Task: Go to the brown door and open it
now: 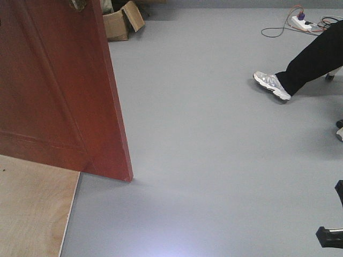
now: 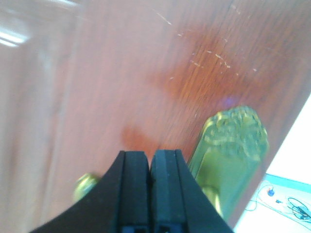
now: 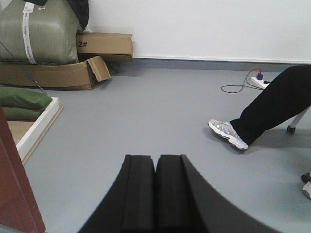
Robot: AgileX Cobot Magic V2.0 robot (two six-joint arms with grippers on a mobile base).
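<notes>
I see my left gripper (image 2: 149, 160) closed, empty, by the brass lock plate (image 2: 234, 145) on the brown door (image 1: 48, 80); right gripper (image 3: 155, 162) also closed, empty, but away from the plate.

The door (image 1: 53, 91) stands at the left of the floor (image 1: 203, 160), with a board (image 1: 32, 209) lying before its foot and a box (image 1: 120, 21) behind its free edge, while a shoe (image 1: 272, 85) rests well to the right and a power strip (image 1: 301, 21) lies behind that, far right.

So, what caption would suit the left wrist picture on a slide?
Left tool, shut, close up to the glossy brown door beside its brass lock plate.
</notes>
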